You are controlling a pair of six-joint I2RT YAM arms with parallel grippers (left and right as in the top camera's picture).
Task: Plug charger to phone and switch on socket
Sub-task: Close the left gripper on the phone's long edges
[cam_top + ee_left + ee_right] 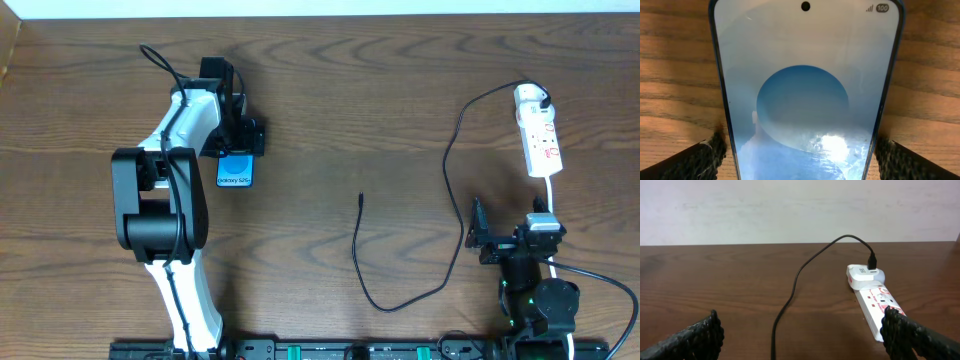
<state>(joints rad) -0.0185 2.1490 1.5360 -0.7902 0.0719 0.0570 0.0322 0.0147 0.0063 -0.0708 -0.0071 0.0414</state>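
Overhead, left: phone (236, 172) flat on table (330, 90), screen reading "Galaxy S25"; my left wrist view shows "100" in top corner. Left gripper (800, 150) open around phone's long edges. Centre: charger (357, 250) tip lies free, well apart from phone; other end plugged into socket (541, 140), far right. Right gripper (801, 316) spread wide, holding nothing, near socket.

Premises present as a robotics test bench in a laboratory-type room. The left arm (160, 215) and right arm (540, 300) are based at a black rail (330, 352) along the near edge of a dark wood-grain surface (400, 90). A plain pale wall (790, 210) stands behind the far edge.
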